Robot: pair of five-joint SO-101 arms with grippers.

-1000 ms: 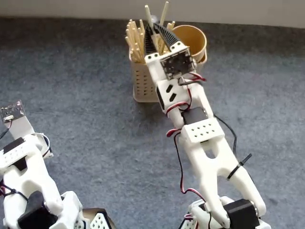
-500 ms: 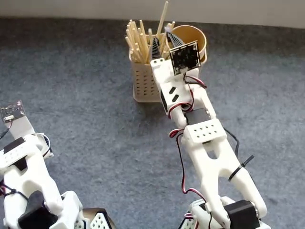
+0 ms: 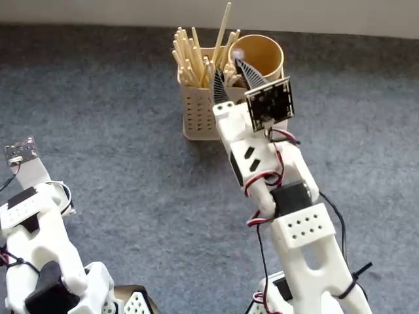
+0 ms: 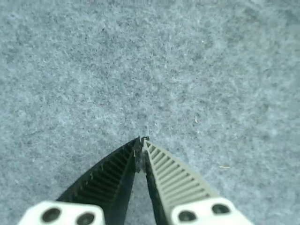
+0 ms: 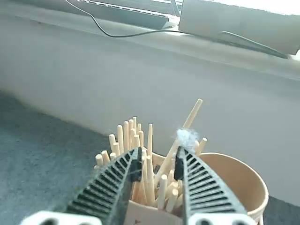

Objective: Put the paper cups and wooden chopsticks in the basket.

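Right gripper [image 5: 157,165]: fingers spread, pinching nothing. Tips sit just above the pale wooden chopsticks [image 5: 123,136], which stand upright in the cream perforated plastic basket [image 3: 196,121]; probably a release posture. Tan paper cup [image 3: 265,55] just beyond the fingertips, seemingly inside the basket. Left gripper [image 4: 142,140]: fingers pressed together over grey carpet [image 4: 211,70], idle.

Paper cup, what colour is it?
The paper cup is light brown, best seen in the high view.
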